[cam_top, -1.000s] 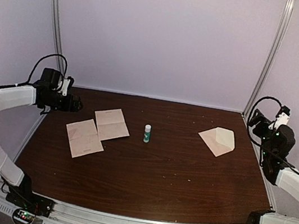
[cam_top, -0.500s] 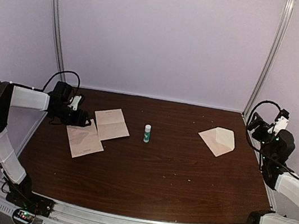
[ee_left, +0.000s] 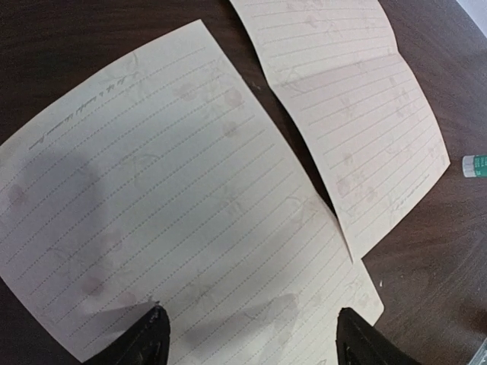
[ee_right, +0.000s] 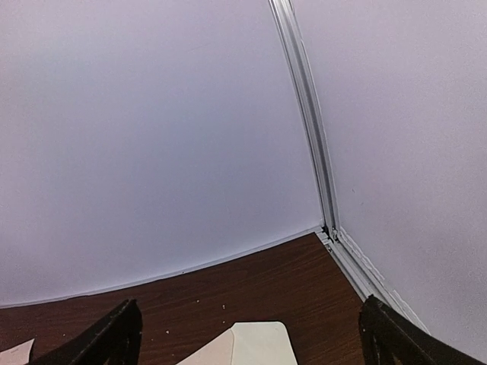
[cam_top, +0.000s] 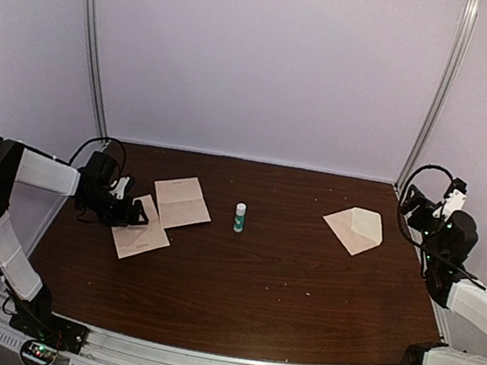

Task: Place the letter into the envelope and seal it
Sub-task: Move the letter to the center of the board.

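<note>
The small pale beige-pink paper envelope lies flat on the dark brown wooden table, on its far right part, well apart from everything else there. It is turned at an angle to the table's edges. From above its outline is five-sided rather than a plain rectangle, with a faint fold line across it. The pointed flap is the end toward the table's far right corner. The right wrist view catches only its upper part: a cream-pink edge with a softly rounded corner, plain and unmarked.

The right gripper hangs at the table's right edge, just beyond the envelope and above it, its black fingers spread wide with nothing between them.

On the left part of the table lie two flat sheets of lined beige-pink letter paper printed with faint flowers. The nearer sheet and the farther creased sheet sit just beside each other. In the left wrist view the corner of one seems to overlap the edge of the other.

The left gripper is low over the nearer sheet, jaws spread. Both black fingertips stand apart above the paper and cast shadows on it. Whether they touch the paper cannot be told.

A small white glue stick with a green band stands upright between the sheets and the envelope
</note>
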### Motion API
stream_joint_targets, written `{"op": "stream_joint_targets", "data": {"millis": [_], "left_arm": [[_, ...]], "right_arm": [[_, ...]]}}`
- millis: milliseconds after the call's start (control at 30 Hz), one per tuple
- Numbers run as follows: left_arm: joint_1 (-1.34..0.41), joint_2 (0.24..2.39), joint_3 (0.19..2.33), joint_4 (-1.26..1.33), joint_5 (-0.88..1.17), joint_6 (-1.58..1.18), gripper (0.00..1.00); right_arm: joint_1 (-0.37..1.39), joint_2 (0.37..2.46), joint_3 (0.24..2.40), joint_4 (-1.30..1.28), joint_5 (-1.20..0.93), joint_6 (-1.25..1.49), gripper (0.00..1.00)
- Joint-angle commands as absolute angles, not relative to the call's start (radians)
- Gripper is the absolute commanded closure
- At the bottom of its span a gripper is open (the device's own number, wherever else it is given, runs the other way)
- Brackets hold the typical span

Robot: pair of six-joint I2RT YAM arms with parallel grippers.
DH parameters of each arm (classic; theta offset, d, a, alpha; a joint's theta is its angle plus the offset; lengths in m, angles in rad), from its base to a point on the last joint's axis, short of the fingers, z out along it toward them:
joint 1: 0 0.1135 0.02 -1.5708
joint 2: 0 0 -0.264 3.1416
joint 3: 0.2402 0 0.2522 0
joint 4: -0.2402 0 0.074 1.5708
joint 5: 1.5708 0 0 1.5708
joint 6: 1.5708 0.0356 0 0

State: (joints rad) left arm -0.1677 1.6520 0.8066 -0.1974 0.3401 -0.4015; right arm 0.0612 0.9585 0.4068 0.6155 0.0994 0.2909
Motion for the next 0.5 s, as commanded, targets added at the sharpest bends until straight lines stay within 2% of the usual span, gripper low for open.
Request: {"op": "stream_joint_targets", "data": {"millis": [0, 200, 467], "left_arm": [[-0.183, 1.607, 0.748, -0.147, 0.374, -0.477, 0.23], [-0.232, 1.558, 0.665, -0.175, 0.359, -0.541, 0.2], [-0.411, 1.39, 0.561, -0.243, 0.3, -0.683, 0.19]], "right_arm": [[0.061, 0.972, 0.431, 0.614, 0.078, 0.282, 0.0], [0.059, 0.972, 0.432, 0.612, 0.078, 0.293, 0.0], [0.061, 1.061, 0.499, 0.6, 0.006, 0.346, 0.0]]}}
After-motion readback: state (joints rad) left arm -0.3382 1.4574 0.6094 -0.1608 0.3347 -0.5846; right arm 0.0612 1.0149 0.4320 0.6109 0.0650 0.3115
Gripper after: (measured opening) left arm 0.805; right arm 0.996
